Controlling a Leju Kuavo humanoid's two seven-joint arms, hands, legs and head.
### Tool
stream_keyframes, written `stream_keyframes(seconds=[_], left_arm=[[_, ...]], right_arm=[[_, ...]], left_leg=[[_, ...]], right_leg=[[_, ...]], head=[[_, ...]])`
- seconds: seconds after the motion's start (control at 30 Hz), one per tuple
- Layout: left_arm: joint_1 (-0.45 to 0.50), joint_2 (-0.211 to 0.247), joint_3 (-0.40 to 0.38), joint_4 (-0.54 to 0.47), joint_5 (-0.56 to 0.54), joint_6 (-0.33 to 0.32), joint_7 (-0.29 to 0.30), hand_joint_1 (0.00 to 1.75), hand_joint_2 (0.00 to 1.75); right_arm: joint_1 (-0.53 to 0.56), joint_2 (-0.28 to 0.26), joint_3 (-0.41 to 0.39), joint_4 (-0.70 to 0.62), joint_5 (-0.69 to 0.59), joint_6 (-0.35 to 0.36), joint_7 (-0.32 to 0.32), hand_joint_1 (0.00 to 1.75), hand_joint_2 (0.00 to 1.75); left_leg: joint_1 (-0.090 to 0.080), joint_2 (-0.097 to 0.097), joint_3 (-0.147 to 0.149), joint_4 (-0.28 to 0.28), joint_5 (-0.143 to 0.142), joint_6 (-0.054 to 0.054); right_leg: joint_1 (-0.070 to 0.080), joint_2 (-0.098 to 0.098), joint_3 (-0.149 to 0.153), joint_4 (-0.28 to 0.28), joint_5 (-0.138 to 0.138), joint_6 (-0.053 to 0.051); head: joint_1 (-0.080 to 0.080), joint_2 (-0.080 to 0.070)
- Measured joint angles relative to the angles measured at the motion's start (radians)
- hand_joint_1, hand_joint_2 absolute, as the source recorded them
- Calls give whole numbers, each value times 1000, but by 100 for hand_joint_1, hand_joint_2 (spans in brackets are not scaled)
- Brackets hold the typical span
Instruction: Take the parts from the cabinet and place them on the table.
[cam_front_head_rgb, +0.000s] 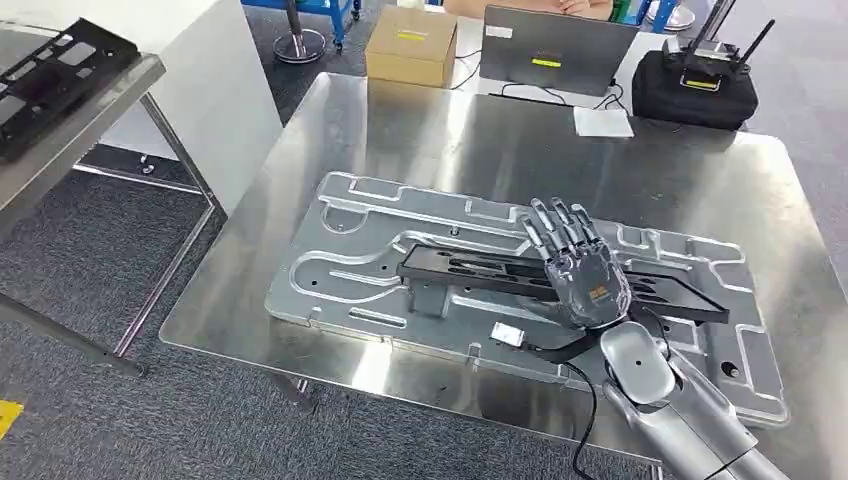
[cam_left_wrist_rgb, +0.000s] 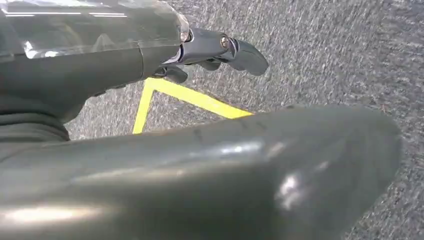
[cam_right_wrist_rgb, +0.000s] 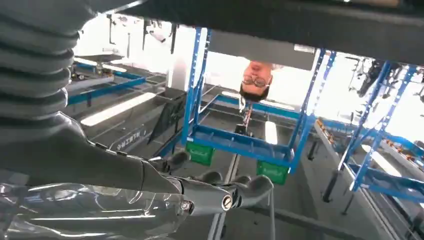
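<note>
A long black frame part (cam_front_head_rgb: 470, 268) lies at a slant on the silver fixture plate (cam_front_head_rgb: 345, 215) in the middle of the steel table (cam_front_head_rgb: 480, 130). My right hand (cam_front_head_rgb: 580, 265) is stretched over the right half of this part, fingers straight and spread, gripping nothing. In the right wrist view the same hand (cam_right_wrist_rgb: 215, 192) shows its fingers extended, with the dark part (cam_right_wrist_rgb: 280, 22) as a bar beside them. Another black frame part (cam_front_head_rgb: 50, 80) rests on the grey cabinet shelf at the far left. My left hand (cam_left_wrist_rgb: 210, 50) hangs over the carpet, empty, its fingers loosely apart.
At the table's far edge stand a cardboard box (cam_front_head_rgb: 412, 45), a grey laptop (cam_front_head_rgb: 555, 48), a black case with a controller (cam_front_head_rgb: 697, 85) and a white sheet (cam_front_head_rgb: 603, 122). A person sits behind the laptop. Yellow tape (cam_left_wrist_rgb: 190, 97) marks the floor.
</note>
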Motion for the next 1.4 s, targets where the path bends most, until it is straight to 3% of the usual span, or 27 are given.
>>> stream_keyframes(seconds=[0.03, 0.07, 0.1, 0.17, 0.2, 0.23, 0.33, 0.4, 0.5, 0.53, 0.57, 0.6, 0.67, 0.7, 0.73, 0.83, 0.87, 0.9, 0.93, 1.0, 1.03, 1.07, 1.13, 1.2, 1.23, 1.37, 1.4], left_arm=[[0, 0, 0, 0, 0, -1, 0, 0, 0], [0, -1, 0, 0, 1, -3, 0, 0, 0], [1, -2, 0, 0, 3, -4, 0, 0, 0], [1, -4, 0, 0, 3, -10, -1, 0, 0], [1, -4, 0, 0, 3, -13, -3, 0, 0], [-2, -4, 0, 0, 5, -14, -3, 0, 0], [0, -4, 0, 0, 8, -15, -6, 0, 0], [1, -6, 0, 0, 10, -15, -10, 0, 0], [0, -5, 0, 0, 10, -16, -24, 0, 0], [1, -5, 0, 0, 10, -18, -26, 0, 0], [2, -5, 0, 0, 11, -20, -26, 0, 0], [3, -5, 0, 0, 11, -22, -26, 0, 0], [2, -5, 0, 0, 12, -24, -25, 0, 0], [1, -4, 0, 0, 12, -24, -25, 0, 0], [0, -3, 0, 0, 12, -24, -25, 0, 0], [0, -3, 0, 0, 13, -24, -25, 0, 0], [0, -3, 0, 0, 13, -24, -25, 0, 0], [1, -4, 0, 0, 12, -24, -25, 0, 0], [1, -4, 0, 0, 12, -24, -25, 0, 0], [0, -4, 0, 0, 12, -24, -24, 0, 0], [1, -4, 0, 0, 12, -26, -24, 0, 0], [2, -4, 0, 0, 13, -27, -23, 0, 0], [3, -4, 0, 0, 15, -33, -23, 0, 0], [2, -4, 0, 0, 21, -35, -23, 0, 0], [2, -4, 0, 0, 25, -38, -24, 0, 0], [4, -3, 8, 0, 44, -56, -34, 0, 0], [6, 0, 9, 0, 45, -60, -37, 0, 0]], right_arm=[[10, 3, -7, 3, 0, -1, -5, 0, 0], [19, 7, -15, 6, 0, -2, -12, 0, 0], [25, 12, -26, 7, 0, -3, -27, 0, 0], [40, 35, -68, 6, 0, -9, -78, 0, 0], [50, 54, -93, 7, -4, -11, -100, 0, 0], [59, 74, -114, 2, -13, -11, -123, 0, 0], [104, 150, -183, -21, -85, 36, -190, 0, 0], [123, 202, -222, -41, -125, 69, -209, 0, 0], [153, 248, -244, -53, -156, 105, -216, 0, 0], [166, 264, -249, -53, -164, 111, -215, 0, 0], [183, 281, -253, -53, -168, 113, -215, 0, 0], [192, 293, -255, -52, -170, 114, -215, 0, 0], [204, 315, -256, -47, -172, 113, -215, 0, 0], [210, 324, -257, -44, -172, 113, -214, 0, 0], [216, 332, -257, -39, -172, 111, -212, 0, 0], [233, 355, -261, -19, -174, 109, -211, 0, 0], [234, 360, -262, -14, -174, 109, -211, 0, 0], [238, 361, -265, -8, -174, 108, -211, 0, 0], [238, 364, -266, -4, -175, 105, -211, 0, 0], [244, 369, -267, 7, -177, 105, -211, 0, 0], [250, 371, -268, 14, -177, 104, -211, 0, 0], [254, 372, -269, 20, -177, 103, -211, 0, 0], [256, 379, -271, 27, -184, 97, -212, 0, 0], [256, 386, -272, 27, -198, 83, -224, 0, 0], [258, 393, -272, 26, -219, 76, -240, 0, 0], [303, 434, -264, -36, -342, 15, -334, 0, 0], [314, 448, -252, -65, -375, 0, -353, 0, 0]], left_leg=[[0, -1, 0, 2, -2, -1], [2, -2, 1, 6, -6, -2], [4, -3, 3, 11, -11, -5], [7, -4, 8, 24, -24, -13], [4, -5, 4, 29, -30, -20], [1, -6, 0, 41, -35, -26], [3, -5, 2, 33, -34, -40], [6, -2, -9, 69, -66, -53], [8, -1, -109, 297, -184, -63], [8, -1, -132, 348, -198, -63], [8, -1, -132, 351, -185, -60], [8, -1, -108, 304, -153, -56], [4, -1, -17, 129, -71, -40], [1, -1, 23, 51, -55, -30], [-5, 2, 26, 39, -60, -29], [-9, 1, 25, 35, -55, -21], [0, 1, 33, 16, -45, -13], [3, 5, 39, 5, -35, -10], [4, 7, 38, 1, -31, -4], [3, 7, 32, 2, -30, -2], [3, 7, 30, 4, -30, -2], [2, 7, 28, 6, -30, -2], [2, 6, 29, 10, -31, -4], [2, 6, 31, 16, -36, -9], [-6, 6, 27, 23, -40, -16], [-7, 4, 25, 24, -33, -31], [-4, 3, 20, 36, -52, -37]], right_leg=[[-3, 0, -29, 42, 2, 4], [-5, -1, -34, 32, 29, 7], [-8, -2, -14, -25, 75, 9], [-14, -4, 61, -196, 169, 11], [-12, -4, 80, -229, 152, 9], [-9, 1, 74, -237, 159, -3], [-4, 2, 73, -234, 157, -23], [-10, 0, 75, -238, 160, -37], [-5, -2, 74, -238, 159, -46], [-4, -3, 74, -238, 159, -47], [-2, -2, 74, -238, 159, -47], [-1, -1, 74, -238, 159, -47], [2, 0, 78, -238, 159, -47], [1, 0, 80, -238, 159, -46], [7, 0, 79, -237, 161, -39], [4, -2, 81, -243, 166, -23], [12, -1, 84, -246, 166, -14], [7, -1, 80, -232, 153, -11], [7, -1, 60, -193, 120, -7], [3, -2, -9, -40, 40, -1], [2, -2, -42, 31, 16, 2], [2, -2, -53, 54, 18, 3], [1, -2, -4, -38, 83, 1], [2, -4, 95, -222, 160, -9], [8, -4, 107, -254, 146, -16], [4, -4, 100, -255, 160, -35], [-1, -8, 101, -261, 166, -43]], head=[[0, 0], [0, 0], [0, 0], [0, 0], [1, 0], [3, 0], [3, 0], [2, 0], [-1, 0], [-1, 0], [-1, 0], [-1, 0], [-1, 0], [-1, 0], [-1, 0], [0, 0], [0, 0], [1, 0], [4, 0], [4, 0], [4, 0], [4, 0], [4, 0], [4, 0], [3, 0], [3, 0], [3, 0]])
